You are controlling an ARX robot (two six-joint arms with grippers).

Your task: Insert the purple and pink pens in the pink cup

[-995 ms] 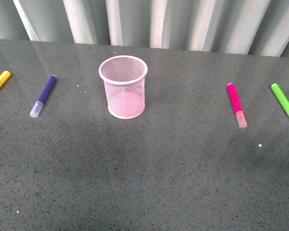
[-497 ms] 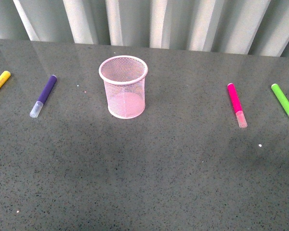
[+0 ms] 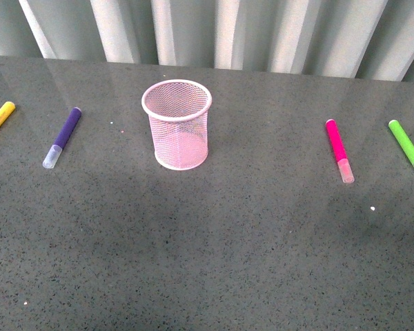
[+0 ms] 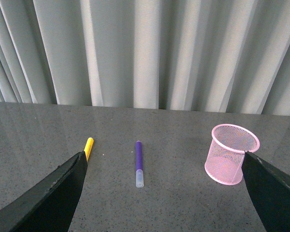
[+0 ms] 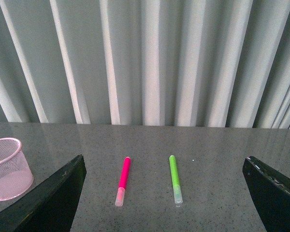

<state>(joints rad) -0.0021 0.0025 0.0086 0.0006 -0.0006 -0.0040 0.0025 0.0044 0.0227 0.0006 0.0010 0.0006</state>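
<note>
The pink cup (image 3: 180, 141) is a light pink wire-mesh cylinder with a solid rolled rim. It stands upright on the grey speckled table (image 3: 248, 241), left of the middle, toward the far side.

The purple pen (image 3: 62, 136) lies flat to the left of the cup, well apart from it. Its clear whitish cap points near and slightly left.

The pink pen (image 3: 339, 149) is magenta with a pale pink cap. It lies flat far to the right of the cup, cap at the near end.
</note>
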